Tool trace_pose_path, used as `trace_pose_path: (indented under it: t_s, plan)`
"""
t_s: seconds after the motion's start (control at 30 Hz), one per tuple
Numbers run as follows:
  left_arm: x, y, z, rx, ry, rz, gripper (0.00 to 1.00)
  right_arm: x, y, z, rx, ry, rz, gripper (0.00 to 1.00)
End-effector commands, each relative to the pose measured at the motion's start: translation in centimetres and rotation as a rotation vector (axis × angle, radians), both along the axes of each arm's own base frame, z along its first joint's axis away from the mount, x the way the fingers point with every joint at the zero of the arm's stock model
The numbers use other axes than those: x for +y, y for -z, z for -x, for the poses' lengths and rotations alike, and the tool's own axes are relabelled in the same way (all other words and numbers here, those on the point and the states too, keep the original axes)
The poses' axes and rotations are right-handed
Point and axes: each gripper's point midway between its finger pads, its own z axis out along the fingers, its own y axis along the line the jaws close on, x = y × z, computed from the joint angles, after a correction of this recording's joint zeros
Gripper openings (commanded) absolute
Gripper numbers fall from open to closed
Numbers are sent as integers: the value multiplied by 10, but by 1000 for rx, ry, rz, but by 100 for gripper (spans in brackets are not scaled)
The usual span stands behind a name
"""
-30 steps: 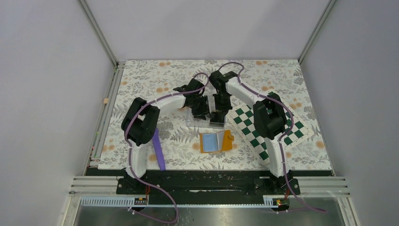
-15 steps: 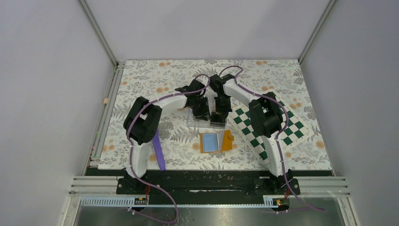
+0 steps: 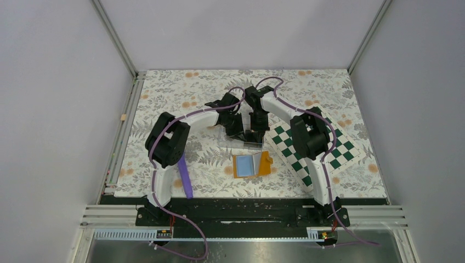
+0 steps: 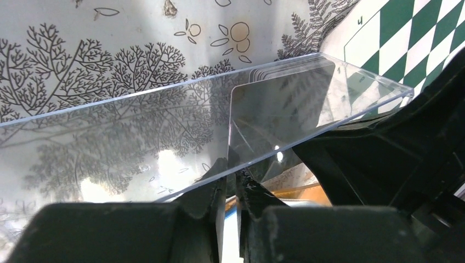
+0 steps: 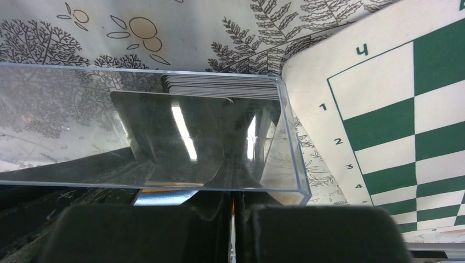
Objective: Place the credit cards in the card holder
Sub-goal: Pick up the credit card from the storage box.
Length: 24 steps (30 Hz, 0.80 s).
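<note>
We find the credit cards (image 5: 222,86) inside the clear box (image 5: 60,115), left gripper (image 4: 231,178) jaws almost together at one leaning card (image 4: 279,104), grip undetermined, right gripper (image 5: 234,200) jaws pressed together at its wall, card holder (image 3: 251,164) open on the tabletop (image 3: 164,93) nearby.

Left claw (image 4: 233,182) narrower than before.

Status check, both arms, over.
Right gripper shut on clear box wall. Left gripper nearly shut at a credit card, grip unclear. Card holder open, unobstructed.
</note>
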Motion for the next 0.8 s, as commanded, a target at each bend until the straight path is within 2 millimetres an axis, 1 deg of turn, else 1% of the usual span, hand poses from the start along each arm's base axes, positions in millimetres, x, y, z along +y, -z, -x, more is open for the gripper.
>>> trace_pose_path:
  t_s: [0.0,0.07,0.2,0.33,0.47,0.77]
  plan:
    - [-23,-22,-9,-50,25,106,7,15,-10,-4,-28,3,-68,0]
    - [-23,-27,-10,-65,26,112,5,15,-11,-5,-30,3,-70,0]
    - [-28,-38,-11,-87,38,154,5,17,-10,-4,-24,2,-81,0]
    - [-29,-42,-11,-99,43,163,13,19,-9,-2,-20,4,-91,0]
    - [-26,-46,-12,-120,42,149,20,19,-8,-2,-18,7,-94,0]
    - [-22,-50,-9,-163,91,41,30,20,-9,-2,-21,4,-98,0]
